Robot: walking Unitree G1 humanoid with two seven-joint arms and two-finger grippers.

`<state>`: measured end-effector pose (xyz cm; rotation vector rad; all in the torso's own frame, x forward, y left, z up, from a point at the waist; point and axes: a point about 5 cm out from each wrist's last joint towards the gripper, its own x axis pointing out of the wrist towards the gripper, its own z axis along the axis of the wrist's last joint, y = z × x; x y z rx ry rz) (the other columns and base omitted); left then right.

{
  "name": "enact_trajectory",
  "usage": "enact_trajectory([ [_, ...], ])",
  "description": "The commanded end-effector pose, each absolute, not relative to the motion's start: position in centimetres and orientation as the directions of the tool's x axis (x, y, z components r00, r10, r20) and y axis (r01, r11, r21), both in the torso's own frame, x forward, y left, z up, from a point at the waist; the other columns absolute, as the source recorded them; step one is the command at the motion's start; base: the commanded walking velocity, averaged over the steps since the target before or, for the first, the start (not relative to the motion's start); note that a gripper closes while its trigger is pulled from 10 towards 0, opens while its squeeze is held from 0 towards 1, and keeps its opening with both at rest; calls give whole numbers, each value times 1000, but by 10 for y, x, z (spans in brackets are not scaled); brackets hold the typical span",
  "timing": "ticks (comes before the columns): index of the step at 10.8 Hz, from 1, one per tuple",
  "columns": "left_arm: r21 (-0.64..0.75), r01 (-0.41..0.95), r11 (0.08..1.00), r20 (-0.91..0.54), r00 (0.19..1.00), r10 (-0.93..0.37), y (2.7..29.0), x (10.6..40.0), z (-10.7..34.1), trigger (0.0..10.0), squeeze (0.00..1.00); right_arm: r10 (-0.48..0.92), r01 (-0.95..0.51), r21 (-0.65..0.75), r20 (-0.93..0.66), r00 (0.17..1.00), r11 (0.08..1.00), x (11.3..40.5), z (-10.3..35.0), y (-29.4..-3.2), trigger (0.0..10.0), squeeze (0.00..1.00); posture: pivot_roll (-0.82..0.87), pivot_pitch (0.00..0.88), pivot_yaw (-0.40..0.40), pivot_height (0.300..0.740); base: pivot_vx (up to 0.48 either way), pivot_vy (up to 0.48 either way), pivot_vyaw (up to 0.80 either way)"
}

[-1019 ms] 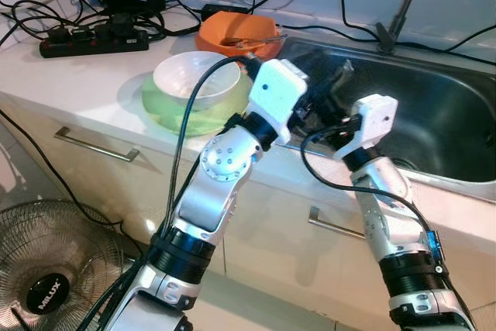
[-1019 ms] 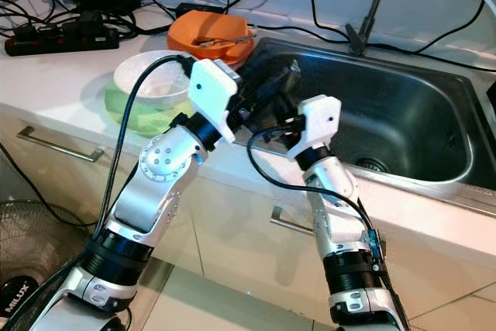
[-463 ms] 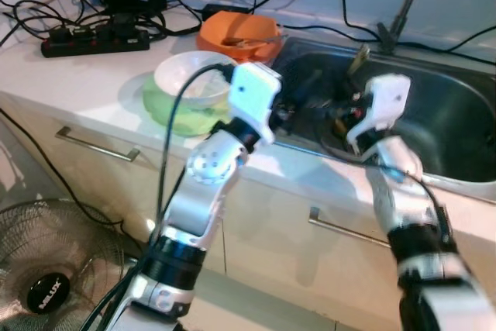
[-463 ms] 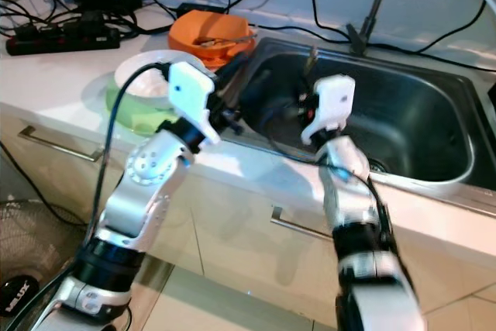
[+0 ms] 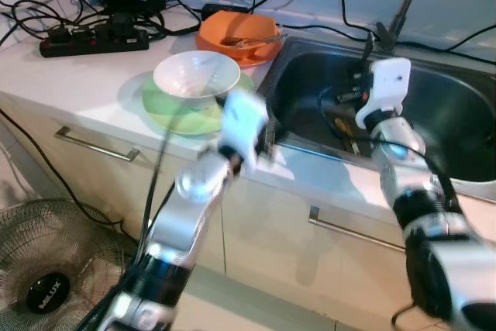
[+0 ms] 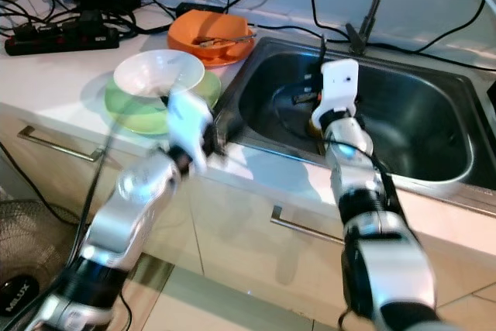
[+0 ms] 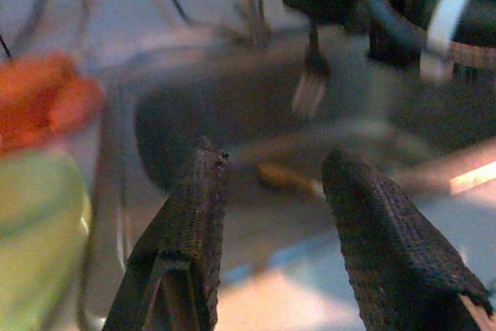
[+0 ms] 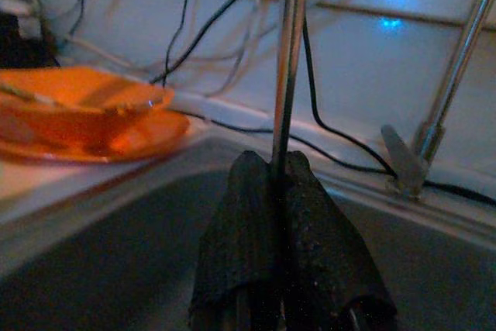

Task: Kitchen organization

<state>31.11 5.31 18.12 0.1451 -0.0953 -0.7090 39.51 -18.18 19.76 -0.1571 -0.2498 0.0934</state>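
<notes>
My right gripper (image 8: 279, 167) is shut on the thin metal handle of a fork (image 8: 288, 52), which it holds upright above the steel sink (image 5: 465, 114). The left wrist view catches the fork (image 7: 310, 92) hanging tines down beneath that hand. My left gripper (image 7: 275, 156) is open and empty, its black fingers (image 7: 190, 222) spread at the sink's front left rim (image 5: 271, 141), blurred by motion. A white bowl (image 5: 196, 75) rests on a green plate (image 5: 167, 110) on the counter. Behind it an orange bowl (image 5: 236, 34) holds a utensil.
A yellowish item (image 5: 342, 125) lies on the sink floor. The faucet (image 5: 403, 5) stands at the back. A power strip (image 5: 93, 40) and tangled cables cover the counter's far left. Drawer handles (image 5: 97, 145) run below the counter, and a floor fan (image 5: 46, 269) stands at lower left.
My right gripper has moved back over the sink with the fork. My left arm has drawn out of the sink down to the front rim.
</notes>
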Motion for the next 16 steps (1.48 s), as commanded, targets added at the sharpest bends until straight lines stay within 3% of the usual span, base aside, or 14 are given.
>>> enact_trajectory([
  [1,169,674,720,2,730,-684,46,307,182,10000,0,116,-71,-196,228,967,978,397,198,-180,10000,0,222,51,-12,740,0,0,0],
  [5,149,689,709,-89,723,-685,46,304,173,10000,0,119,-92,-213,115,986,973,400,180,-173,10000,0,226,56,-10,740,0,0,0],
  [12,142,689,710,-108,724,-681,45,298,173,10000,0,119,-141,-234,-108,987,962,392,138,-159,10000,0,257,46,-15,740,0,0,0],
  [13,142,688,712,-109,725,-680,46,298,174,10000,0,116,-141,-235,-117,986,962,392,136,-159,10000,725,259,43,-16,740,0,0,0],
  [14,142,688,712,-109,726,-679,46,298,174,10000,0,114,-140,-236,-122,986,961,391,135,-160,10000,1000,260,42,-16,740,0,0,0],
  [16,137,688,713,-114,726,-678,46,297,173,10000,0,113,-138,-239,-116,987,961,392,137,-160,10000,1000,258,47,-17,740,0,0,0],
])
